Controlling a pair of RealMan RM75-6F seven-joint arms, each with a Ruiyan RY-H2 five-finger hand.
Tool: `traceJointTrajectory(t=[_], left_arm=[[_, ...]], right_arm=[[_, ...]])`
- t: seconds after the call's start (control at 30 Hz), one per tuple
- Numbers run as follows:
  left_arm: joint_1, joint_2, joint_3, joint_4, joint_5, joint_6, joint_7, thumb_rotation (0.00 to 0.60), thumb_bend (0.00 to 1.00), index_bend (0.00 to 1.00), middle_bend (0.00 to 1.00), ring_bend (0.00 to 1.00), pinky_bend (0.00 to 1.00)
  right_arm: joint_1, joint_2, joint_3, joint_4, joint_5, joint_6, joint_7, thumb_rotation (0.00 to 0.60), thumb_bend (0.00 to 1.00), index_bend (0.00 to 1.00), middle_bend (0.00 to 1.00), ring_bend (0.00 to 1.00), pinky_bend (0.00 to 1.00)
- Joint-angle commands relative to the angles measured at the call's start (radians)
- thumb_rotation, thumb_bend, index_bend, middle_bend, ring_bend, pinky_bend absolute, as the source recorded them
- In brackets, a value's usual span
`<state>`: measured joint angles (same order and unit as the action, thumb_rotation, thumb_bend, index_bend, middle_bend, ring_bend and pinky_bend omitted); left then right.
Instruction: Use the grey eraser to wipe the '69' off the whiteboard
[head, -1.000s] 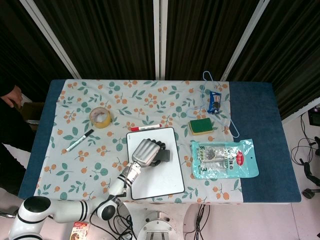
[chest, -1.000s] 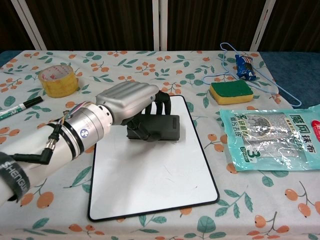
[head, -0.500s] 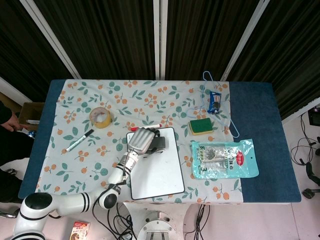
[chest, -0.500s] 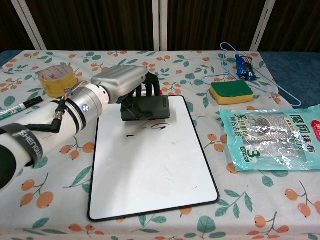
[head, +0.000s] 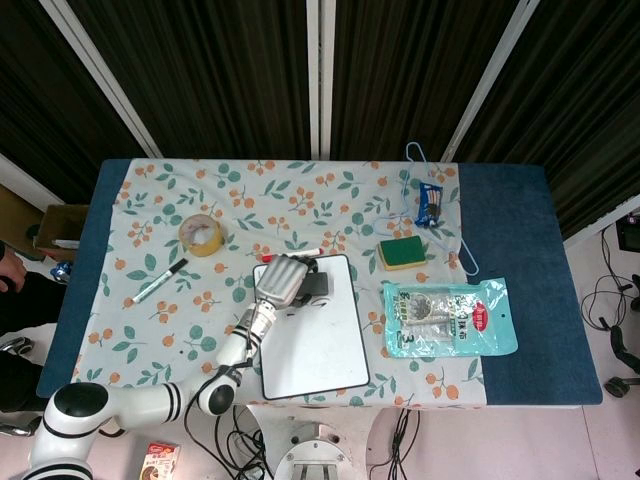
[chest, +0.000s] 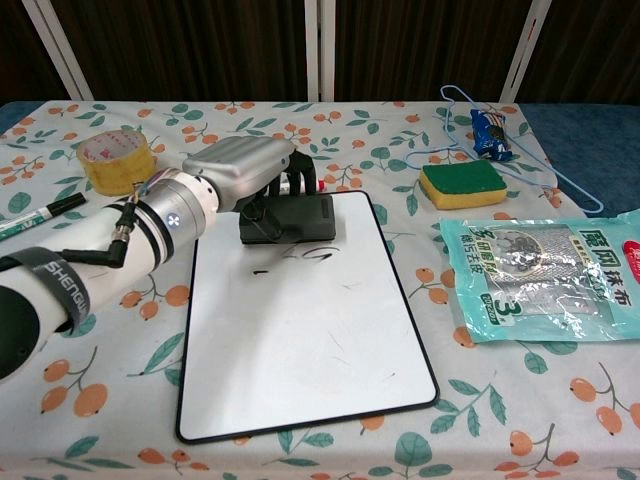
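My left hand (chest: 245, 170) (head: 282, 281) grips the dark grey eraser (chest: 288, 220) (head: 318, 287) and presses it flat on the upper left part of the whiteboard (chest: 310, 330) (head: 318, 335). Faint black traces of writing (chest: 310, 258) remain just below the eraser, with a short dash to their left. My right hand shows in neither view.
A red marker (head: 290, 254) lies along the board's far edge. A roll of yellow tape (chest: 117, 160) and a black marker (chest: 40, 217) sit left. A yellow-green sponge (chest: 461, 182), a blue hanger (chest: 520, 140) and a teal packet (chest: 545, 275) lie right.
My left hand has drawn the eraser from the board's middle toward its upper edge, uncovering faint leftover marks below it. In the last half second it barely moved.
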<state>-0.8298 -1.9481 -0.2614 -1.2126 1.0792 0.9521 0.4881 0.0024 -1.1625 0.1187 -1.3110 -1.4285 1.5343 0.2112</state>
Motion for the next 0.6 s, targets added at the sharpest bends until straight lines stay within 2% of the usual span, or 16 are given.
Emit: traceJointTrajectory(t=[0.03, 0.43, 0.6], left_arm=[[-0.003, 0.004, 0.009, -0.015, -0.002, -0.002, 0.013, 0.6, 0.4, 0.67, 0.67, 0.62, 0.62], [0.002, 0.03, 0.056, -0.106, 0.014, 0.004, 0.034, 0.6, 0.4, 0.68, 0.67, 0.62, 0.62], [-0.007, 0.072, 0.085, -0.178, 0.03, -0.038, 0.029, 0.6, 0.4, 0.68, 0.67, 0.62, 0.62]], right_arm=[[0.0, 0.0, -0.001, 0.001, 0.0, -0.002, 0.0, 0.6, 0.37, 0.0, 0.0, 0.0, 0.0], [0.004, -0.004, -0.002, 0.003, -0.005, -0.007, -0.001, 0.6, 0.37, 0.0, 0.0, 0.0, 0.0], [0.007, -0.007, -0.002, 0.005, -0.005, -0.013, -0.003, 0.6, 0.37, 0.0, 0.0, 0.0, 0.0]])
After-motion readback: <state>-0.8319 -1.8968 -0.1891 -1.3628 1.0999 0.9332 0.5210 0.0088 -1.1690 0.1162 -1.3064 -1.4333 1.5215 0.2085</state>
